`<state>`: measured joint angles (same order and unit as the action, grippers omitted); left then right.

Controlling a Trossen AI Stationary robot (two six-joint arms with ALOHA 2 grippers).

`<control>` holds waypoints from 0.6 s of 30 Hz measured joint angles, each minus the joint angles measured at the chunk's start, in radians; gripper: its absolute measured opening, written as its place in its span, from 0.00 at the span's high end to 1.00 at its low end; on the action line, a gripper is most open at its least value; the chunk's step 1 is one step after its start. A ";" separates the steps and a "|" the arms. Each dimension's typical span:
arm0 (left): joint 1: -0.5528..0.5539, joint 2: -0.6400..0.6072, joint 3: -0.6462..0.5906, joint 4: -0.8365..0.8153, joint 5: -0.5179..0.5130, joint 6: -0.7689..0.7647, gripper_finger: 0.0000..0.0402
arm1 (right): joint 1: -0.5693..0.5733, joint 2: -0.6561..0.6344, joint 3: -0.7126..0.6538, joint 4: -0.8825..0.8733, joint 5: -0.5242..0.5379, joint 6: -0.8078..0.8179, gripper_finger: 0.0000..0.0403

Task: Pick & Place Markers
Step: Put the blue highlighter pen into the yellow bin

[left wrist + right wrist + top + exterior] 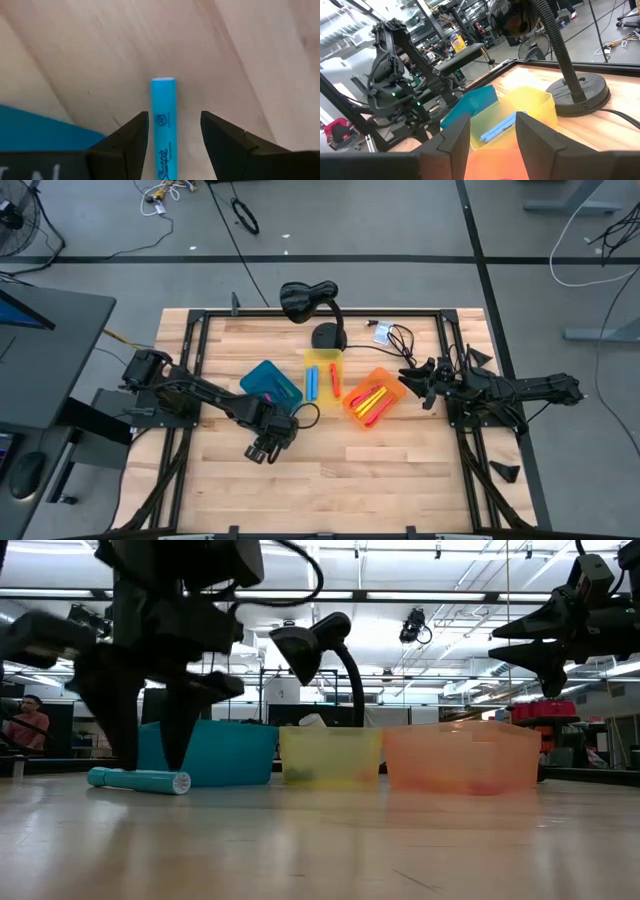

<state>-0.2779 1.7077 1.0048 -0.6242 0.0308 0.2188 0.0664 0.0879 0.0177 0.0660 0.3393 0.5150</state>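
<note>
A light blue marker (163,115) lies flat on the wooden table, just in front of the blue bin (272,383). My left gripper (174,117) points down over it, open. One finger stands on each side of the marker without touching it, and the fingertips (180,755) are close to the table. In the high view the gripper (262,448) hides the marker. The yellow bin (323,377) holds blue markers (498,128) and a red one. The orange bin (374,397) holds yellow and pink markers. My right gripper (492,122) waits open, held level at the table's right side.
A black desk lamp (315,305) stands behind the yellow bin at the far edge, with a cable and a small white card (383,332) to its right. The three bins stand in a row across the middle. Bare wood stretches along the near half of the table (350,490).
</note>
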 joint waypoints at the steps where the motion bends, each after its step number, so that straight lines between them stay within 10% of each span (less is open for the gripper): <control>1: 0.000 0.006 -0.009 0.009 0.000 0.000 0.53 | 0.000 0.000 0.000 0.000 0.000 0.000 0.60; 18: 0.006 0.026 -0.056 0.042 0.019 0.000 0.57 | 0.000 0.000 0.000 0.000 0.000 0.000 0.60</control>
<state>-0.2714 1.7340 0.9493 -0.5822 0.0497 0.2193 0.0663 0.0879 0.0177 0.0658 0.3393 0.5150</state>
